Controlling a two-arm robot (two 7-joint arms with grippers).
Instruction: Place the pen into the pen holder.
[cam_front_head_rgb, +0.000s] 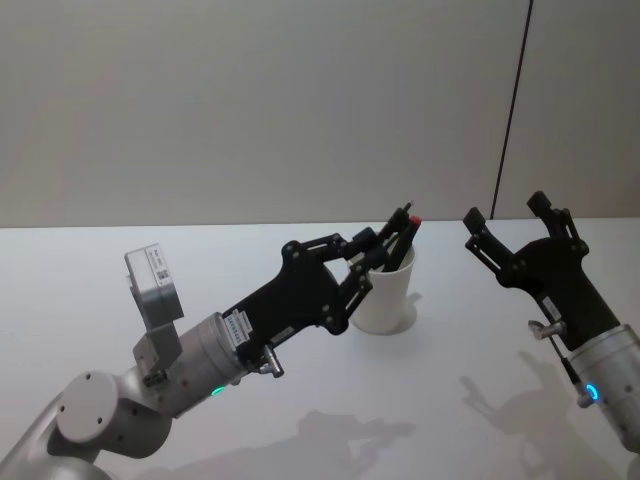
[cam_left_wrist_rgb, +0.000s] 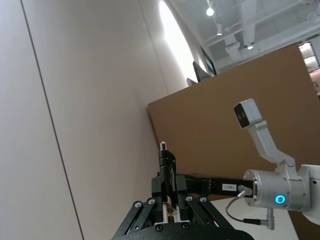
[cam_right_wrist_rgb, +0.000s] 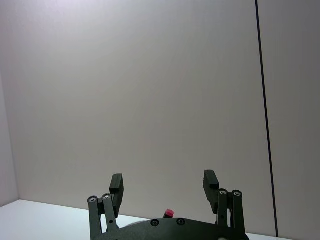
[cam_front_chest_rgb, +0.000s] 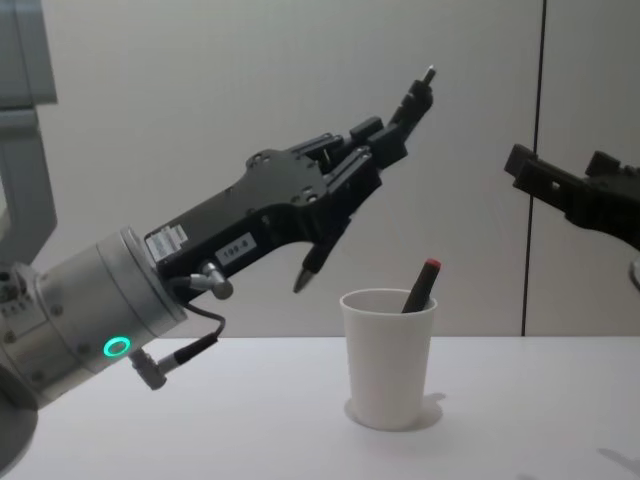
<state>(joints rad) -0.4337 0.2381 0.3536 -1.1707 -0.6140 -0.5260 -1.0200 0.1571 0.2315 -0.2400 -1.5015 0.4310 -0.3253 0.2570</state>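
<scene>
My left gripper (cam_front_chest_rgb: 378, 150) is shut on a black pen (cam_front_chest_rgb: 313, 266), held tilted in the air with its lower tip just above and to the left of the pen holder's rim. The pen holder (cam_front_chest_rgb: 388, 360) is a white tapered cup standing upright on the table, and a red-capped pen (cam_front_chest_rgb: 420, 285) leans inside it. In the head view the left gripper (cam_front_head_rgb: 385, 250) hangs over the pen holder (cam_front_head_rgb: 388, 298). The left wrist view shows the black pen (cam_left_wrist_rgb: 165, 165) between the fingers. My right gripper (cam_front_head_rgb: 505, 210) hovers open to the right of the cup, with nothing in it.
The white table (cam_front_head_rgb: 100, 270) stretches wide around the cup. A plain wall with a dark vertical seam (cam_front_head_rgb: 510, 110) stands behind. The right gripper (cam_front_chest_rgb: 560, 170) hangs at about the height of the left one, off to the cup's right.
</scene>
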